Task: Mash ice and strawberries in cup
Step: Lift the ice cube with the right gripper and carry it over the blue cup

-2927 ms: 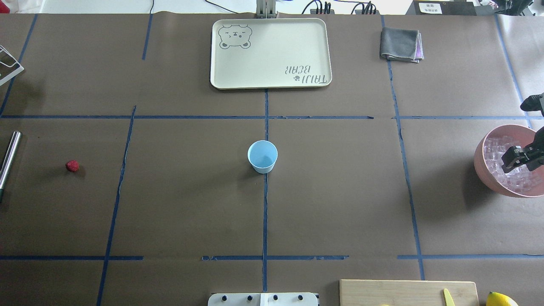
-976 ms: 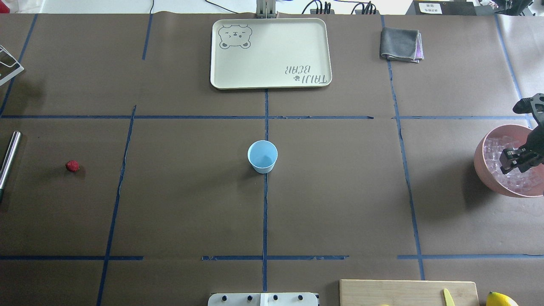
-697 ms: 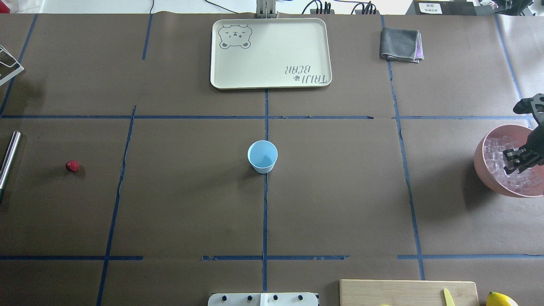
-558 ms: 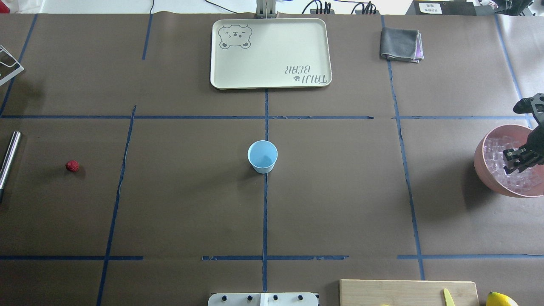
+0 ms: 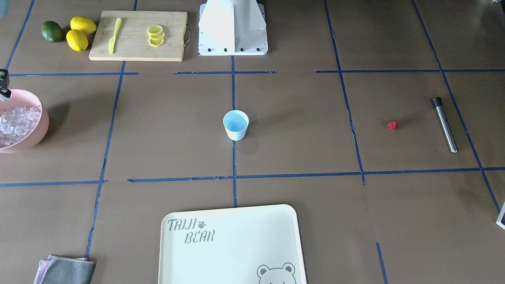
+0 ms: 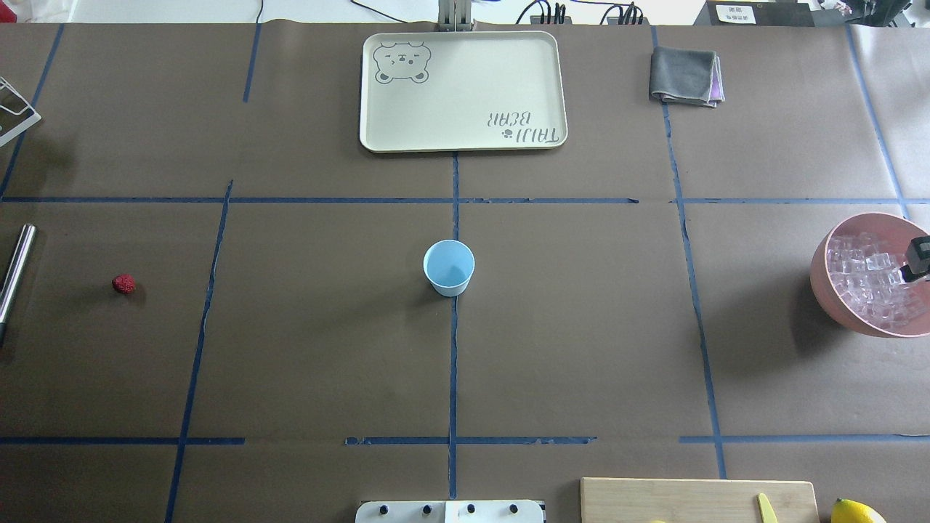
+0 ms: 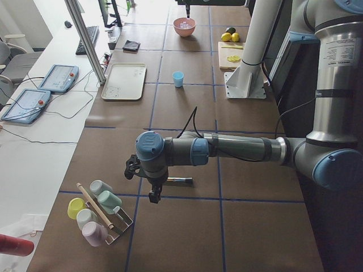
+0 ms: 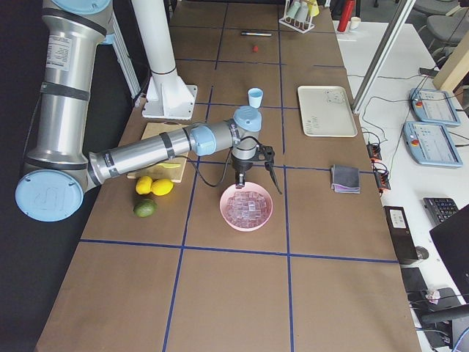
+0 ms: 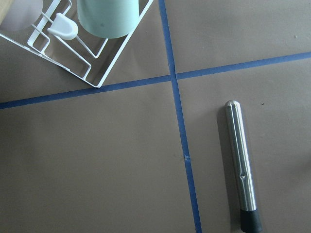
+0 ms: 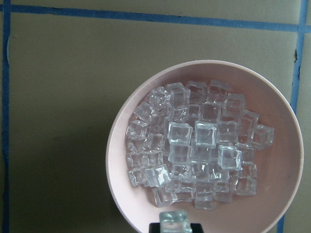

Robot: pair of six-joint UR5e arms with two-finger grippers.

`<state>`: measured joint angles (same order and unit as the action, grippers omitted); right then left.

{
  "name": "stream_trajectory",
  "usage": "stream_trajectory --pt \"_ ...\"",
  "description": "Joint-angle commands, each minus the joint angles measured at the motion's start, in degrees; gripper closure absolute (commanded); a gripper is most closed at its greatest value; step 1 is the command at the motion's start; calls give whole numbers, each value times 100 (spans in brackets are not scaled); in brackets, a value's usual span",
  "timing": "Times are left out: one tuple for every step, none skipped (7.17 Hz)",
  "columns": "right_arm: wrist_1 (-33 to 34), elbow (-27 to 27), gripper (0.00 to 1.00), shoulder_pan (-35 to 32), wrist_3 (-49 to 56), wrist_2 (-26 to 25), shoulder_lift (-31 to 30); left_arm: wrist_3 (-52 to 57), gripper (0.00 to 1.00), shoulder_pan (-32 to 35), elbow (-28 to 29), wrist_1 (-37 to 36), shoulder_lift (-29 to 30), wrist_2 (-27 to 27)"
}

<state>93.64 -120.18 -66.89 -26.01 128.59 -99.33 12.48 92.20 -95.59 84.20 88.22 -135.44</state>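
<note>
The cup, light blue outside and inside, stands upright and empty at the table's middle. The strawberry lies alone at the left. The ice fills a pink bowl at the right edge. My right gripper is above the bowl's near rim and is shut on one ice cube. In the overhead view only its tip shows at the edge. My left gripper hangs over a steel muddler. I cannot tell whether it is open or shut.
A cream tray and a folded grey cloth lie at the far side. A cutting board with lemon slices and a yellow knife, two lemons and an avocado are near my base. A cup rack stands beside the muddler.
My right gripper was down among the ice in the bowl. It closed there and has risen and drawn back toward the right edge with one cube in it.
</note>
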Motion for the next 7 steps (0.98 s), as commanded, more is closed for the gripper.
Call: stream_trajectory --pt "268 -252 100 -88 -70 95 656 0 0 0 5 0 -7 0" --pt "556 -164 100 17 -306 209 1261 0 0 0 6 0 -7 0" --pt "1168 -50 100 401 -865 202 2224 0 0 0 6 0 -24 0" --pt "1783 212 100 805 -1297 115 3243 0 0 0 6 -9 -24 0" --pt "1972 458 100 1296 -1954 -147 3897 0 0 0 6 0 -33 0" --pt "1957 591 100 1736 -2595 -481 4260 0 0 0 6 -9 -33 0" --pt "1956 940 100 2132 -3020 -719 4769 -9 0 0 6 -9 -33 0"
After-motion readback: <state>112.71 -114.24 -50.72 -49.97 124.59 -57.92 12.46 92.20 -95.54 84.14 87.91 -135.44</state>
